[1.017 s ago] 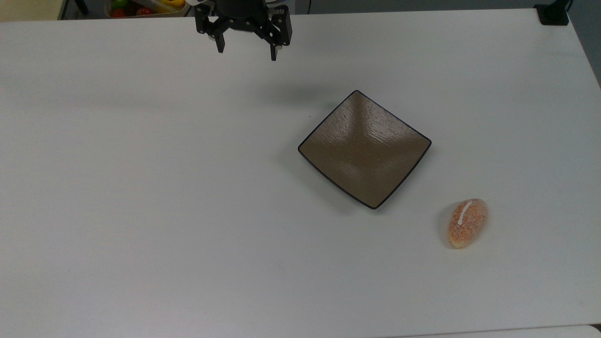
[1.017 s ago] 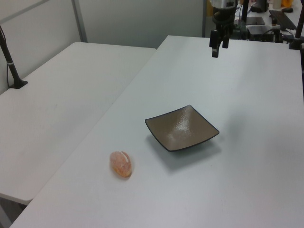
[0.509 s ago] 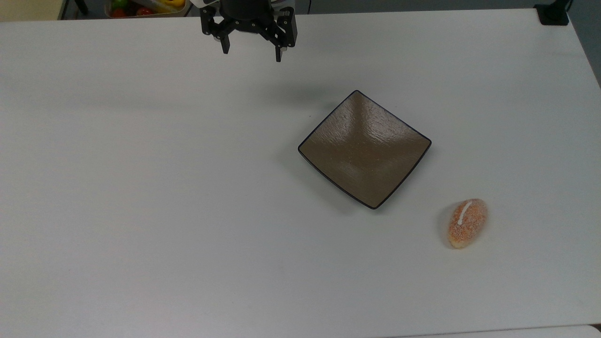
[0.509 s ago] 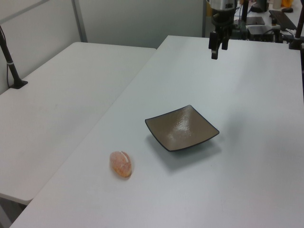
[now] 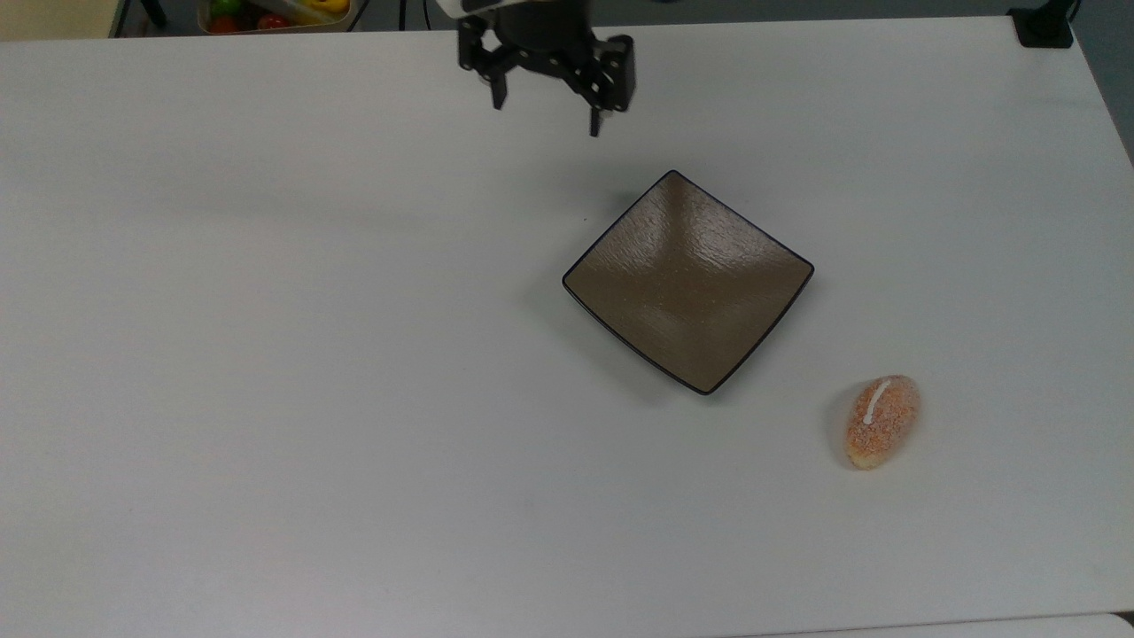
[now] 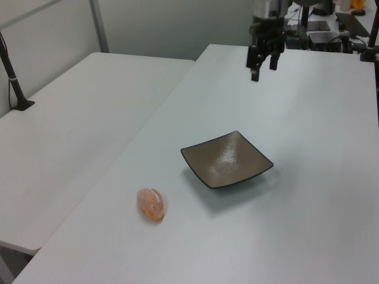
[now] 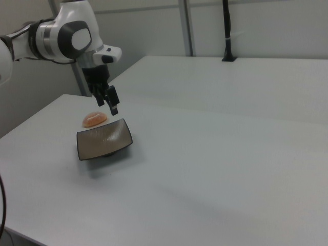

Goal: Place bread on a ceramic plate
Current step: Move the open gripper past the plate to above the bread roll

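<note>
Hovering with my jaws (image 5: 549, 113) spread wide and empty above the desk (image 5: 266, 354) beyond the plate (image 5: 688, 281), since the bread (image 5: 881, 421) sits on the desk off the plate's near right side, ungrabbed.

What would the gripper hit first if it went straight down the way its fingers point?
Probably bare table. The open gripper points down beyond the ceramic plate's far corner in the top view, though depth is uncertain. The bread lies apart, off the plate's near right side.
</note>
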Controlling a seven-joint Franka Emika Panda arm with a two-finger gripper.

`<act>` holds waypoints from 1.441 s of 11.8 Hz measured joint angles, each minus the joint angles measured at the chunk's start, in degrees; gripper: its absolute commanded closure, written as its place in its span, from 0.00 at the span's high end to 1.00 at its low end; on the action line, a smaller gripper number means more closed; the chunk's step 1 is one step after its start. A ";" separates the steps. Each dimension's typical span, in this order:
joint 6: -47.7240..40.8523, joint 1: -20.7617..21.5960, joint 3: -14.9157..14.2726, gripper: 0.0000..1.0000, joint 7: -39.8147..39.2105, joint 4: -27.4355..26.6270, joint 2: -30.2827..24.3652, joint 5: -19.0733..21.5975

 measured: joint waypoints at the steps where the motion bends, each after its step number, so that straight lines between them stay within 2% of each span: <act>1: 0.58 1.64 0.22 1.00 2.99 1.88 2.32 0.01; 6: 13.48 10.82 0.57 1.00 20.19 9.33 12.98 -0.02; 9: 17.82 14.86 0.53 1.00 25.40 16.84 21.18 -0.14; 13: 31.67 18.55 -0.86 1.00 30.77 19.23 29.57 -0.42; 17: 38.20 20.92 -3.48 1.00 33.43 22.85 36.24 -0.42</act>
